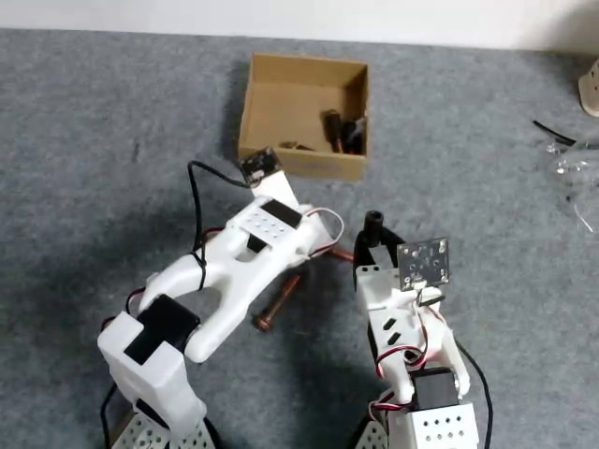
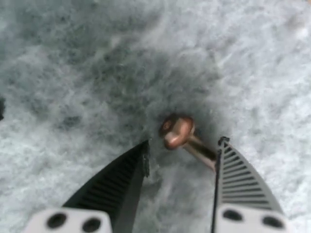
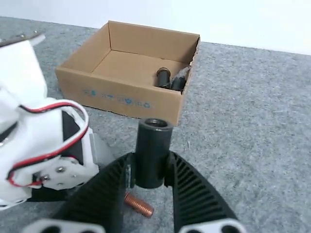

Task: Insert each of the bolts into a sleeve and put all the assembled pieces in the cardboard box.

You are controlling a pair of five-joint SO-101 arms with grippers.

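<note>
Scanning the high view: brown cardboard box [image 1: 301, 166] near the grey carpeted table's [image 1: 112, 140] far edge, dark assembled pieces [image 1: 342, 131] by its right wall, a spare copper bolt [image 1: 279, 301] mid-table. Left wrist view: left gripper [image 2: 184, 145] spread open astride a round-headed copper bolt [image 2: 177, 131]. Right wrist view: right gripper [image 3: 149, 165] pinches the black cylindrical sleeve [image 3: 151, 141] upright. Pickup step, I'd say; next, close on that bolt, then align it with the bore.
</note>
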